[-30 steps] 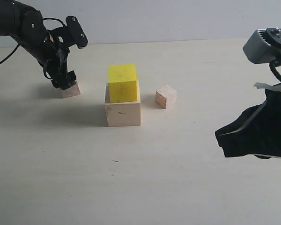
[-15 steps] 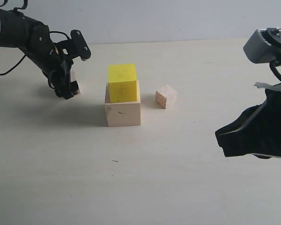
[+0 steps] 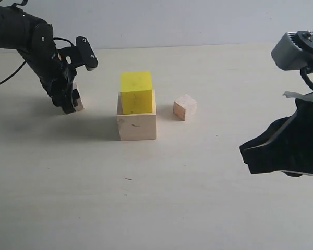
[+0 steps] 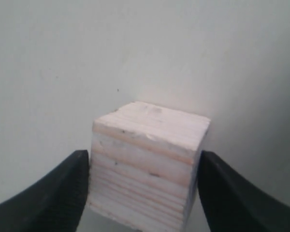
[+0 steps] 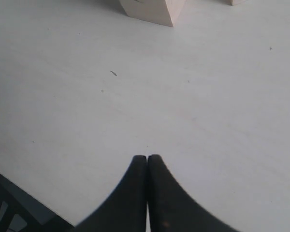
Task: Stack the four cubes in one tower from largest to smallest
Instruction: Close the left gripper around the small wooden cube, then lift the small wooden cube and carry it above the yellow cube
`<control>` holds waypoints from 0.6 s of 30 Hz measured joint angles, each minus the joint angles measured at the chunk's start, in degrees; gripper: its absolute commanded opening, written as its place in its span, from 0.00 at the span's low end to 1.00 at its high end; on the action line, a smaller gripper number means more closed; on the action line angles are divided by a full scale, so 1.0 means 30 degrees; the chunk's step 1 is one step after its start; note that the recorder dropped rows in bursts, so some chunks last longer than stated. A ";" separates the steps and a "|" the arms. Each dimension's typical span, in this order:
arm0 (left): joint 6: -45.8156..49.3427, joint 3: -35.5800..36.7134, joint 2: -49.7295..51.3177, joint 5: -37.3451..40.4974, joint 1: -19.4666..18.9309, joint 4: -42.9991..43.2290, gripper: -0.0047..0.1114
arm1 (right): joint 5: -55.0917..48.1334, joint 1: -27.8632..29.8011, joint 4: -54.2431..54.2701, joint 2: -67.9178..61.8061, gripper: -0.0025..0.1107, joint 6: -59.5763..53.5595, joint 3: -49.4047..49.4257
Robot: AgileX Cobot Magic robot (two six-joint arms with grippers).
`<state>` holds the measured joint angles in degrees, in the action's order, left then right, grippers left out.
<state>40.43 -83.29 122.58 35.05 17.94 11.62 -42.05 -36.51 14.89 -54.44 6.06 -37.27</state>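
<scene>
Left claw (image 3: 71, 103) closed on two opposite sides of the medium cube (image 4: 145, 159), which rests on the tabletop (image 3: 172, 187) left of the large cube (image 3: 137, 126); yellow cube (image 3: 135, 91) atop the large cube, small cube (image 3: 184, 107) just right of it, right claw (image 5: 147, 165) shut well to its right.

The yellow cube (image 3: 135, 92) sits on the large wooden cube (image 3: 137, 126) mid-table (image 3: 146, 203), with the small wooden cube (image 3: 184, 107) near them, toward the right gripper (image 3: 245, 151). Opposite, the left gripper (image 3: 69, 104) reaches down over the medium wooden cube (image 3: 79, 102), hiding most of it.
</scene>
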 measured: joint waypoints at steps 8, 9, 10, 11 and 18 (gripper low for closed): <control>-0.0348 0.0000 -0.0915 0.2849 0.0129 -0.0280 0.04 | -0.0033 0.0000 0.0000 0.0000 0.02 0.0000 0.0000; -0.0391 0.0000 -0.1093 0.3216 0.0165 -0.0361 0.04 | -0.0033 0.0000 0.0000 0.0000 0.02 0.0000 0.0000; -0.0425 0.0000 -0.1226 0.3669 0.0251 -0.0447 0.04 | -0.0033 0.0000 0.0000 0.0000 0.02 0.0000 0.0000; -0.0435 0.0000 -0.1321 0.4137 0.0300 -0.0520 0.04 | -0.0033 0.0000 0.0000 0.0000 0.02 0.0000 0.0000; -0.1669 0.0000 -0.2104 0.5962 0.0451 -0.1546 0.04 | -0.0033 0.0000 -0.0072 0.0000 0.02 -0.0094 0.0000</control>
<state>35.42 -83.29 116.26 52.93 19.29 6.98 -42.15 -36.51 14.68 -54.44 5.78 -37.27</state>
